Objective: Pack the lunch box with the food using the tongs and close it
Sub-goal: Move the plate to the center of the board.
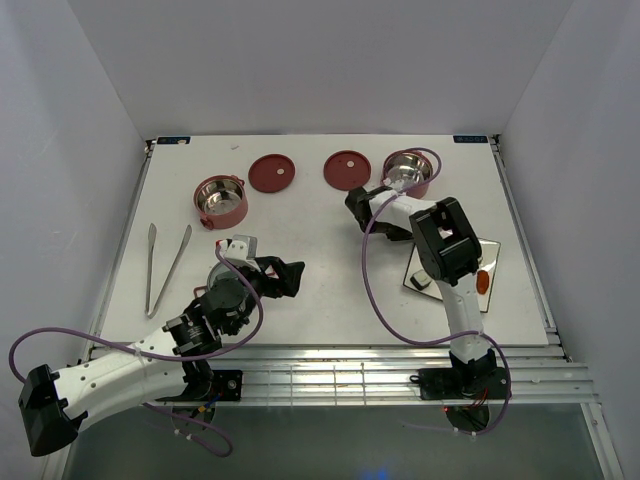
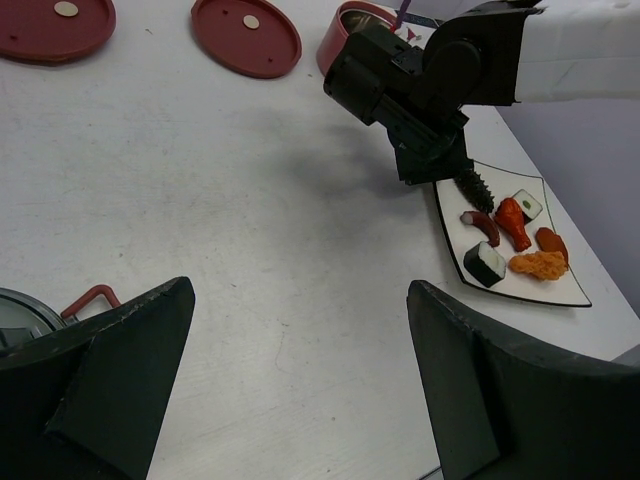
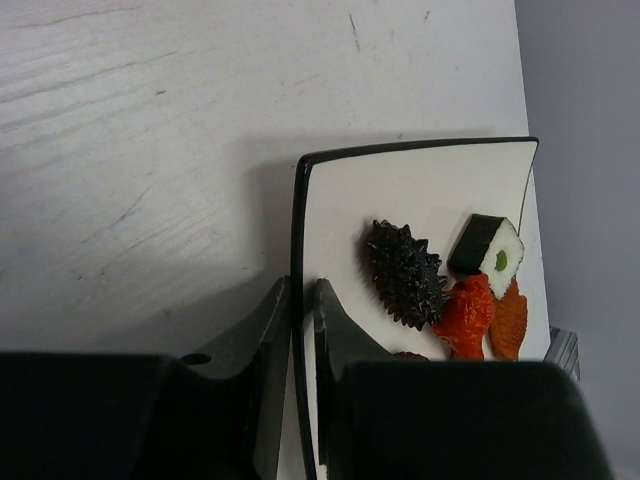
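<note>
- Right gripper: jaws almost closed, pinching the white plate by its rim.
- Left gripper: jaws wide apart, empty, left of plate.
- Food: on plate.
- Tongs: unheld, well left of plate.

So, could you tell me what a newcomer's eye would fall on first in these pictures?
Most striking is the right gripper at the white plate on the right of the table, its fingers straddling the plate's dark rim beside the toy food. The tongs lie untouched at far left, and the left gripper hovers wide open near the middle.
</note>
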Controlling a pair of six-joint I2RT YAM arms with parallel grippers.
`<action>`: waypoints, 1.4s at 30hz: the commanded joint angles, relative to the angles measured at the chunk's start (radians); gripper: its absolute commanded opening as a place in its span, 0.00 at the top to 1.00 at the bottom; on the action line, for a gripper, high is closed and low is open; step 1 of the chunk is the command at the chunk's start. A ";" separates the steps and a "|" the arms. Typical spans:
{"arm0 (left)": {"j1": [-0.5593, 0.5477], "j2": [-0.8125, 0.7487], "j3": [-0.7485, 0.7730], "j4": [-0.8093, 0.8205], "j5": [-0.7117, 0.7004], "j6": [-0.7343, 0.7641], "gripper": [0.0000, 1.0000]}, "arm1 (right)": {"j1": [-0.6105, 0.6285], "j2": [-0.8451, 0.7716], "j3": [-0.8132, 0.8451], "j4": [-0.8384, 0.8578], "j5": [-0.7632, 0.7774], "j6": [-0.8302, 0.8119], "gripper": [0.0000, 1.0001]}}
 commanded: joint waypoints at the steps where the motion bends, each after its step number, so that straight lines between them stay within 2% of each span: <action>1: 0.004 -0.012 -0.008 0.003 -0.012 -0.009 0.02 | 0.039 0.000 0.076 0.046 0.038 -0.001 0.92; 6: 0.004 -0.015 -0.011 0.005 -0.020 -0.009 0.02 | 0.078 0.023 0.135 0.095 0.030 -0.072 0.92; 21: 0.004 -0.035 -0.016 0.003 -0.038 -0.013 0.02 | 0.239 0.170 0.385 0.058 -0.025 -0.084 0.92; 32: 0.004 -0.057 -0.028 0.005 -0.060 -0.013 0.02 | 0.316 0.164 0.419 0.080 -0.109 -0.067 0.91; 35: 0.004 -0.041 -0.030 0.010 -0.071 -0.012 0.02 | 0.316 0.127 0.379 0.121 -0.140 -0.083 0.79; 36: 0.004 -0.037 -0.026 0.011 -0.080 -0.012 0.02 | 0.317 0.115 0.369 0.135 -0.146 -0.092 0.70; 38: 0.004 -0.018 -0.019 0.008 -0.089 -0.015 0.02 | 0.316 0.072 0.339 0.181 -0.177 -0.132 0.63; 39: 0.004 -0.014 0.001 -0.004 -0.094 -0.024 0.02 | 0.314 0.040 0.330 0.196 -0.191 -0.145 0.56; 42: 0.004 0.012 0.045 -0.041 -0.091 -0.050 0.02 | 0.313 -0.038 0.273 0.283 -0.257 -0.213 0.46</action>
